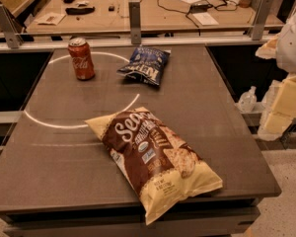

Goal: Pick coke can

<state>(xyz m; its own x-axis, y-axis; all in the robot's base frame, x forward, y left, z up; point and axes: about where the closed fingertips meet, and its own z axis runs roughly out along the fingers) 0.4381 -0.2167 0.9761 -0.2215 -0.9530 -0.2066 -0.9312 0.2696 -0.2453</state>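
The coke can (81,58) is a small red can with white script and a silver top. It stands upright at the back left of the dark table (64,162), inside a white circle line. My gripper (282,107) hangs at the right edge of the view, beyond the table's right side and far from the can. It holds nothing that I can see.
A dark blue snack bag (145,65) lies right of the can. A large brown and yellow chip bag (155,159) lies at the front middle. A metal rail (134,22) and a cluttered wooden desk (148,11) stand behind. A small clear bottle (247,100) sits off the right side.
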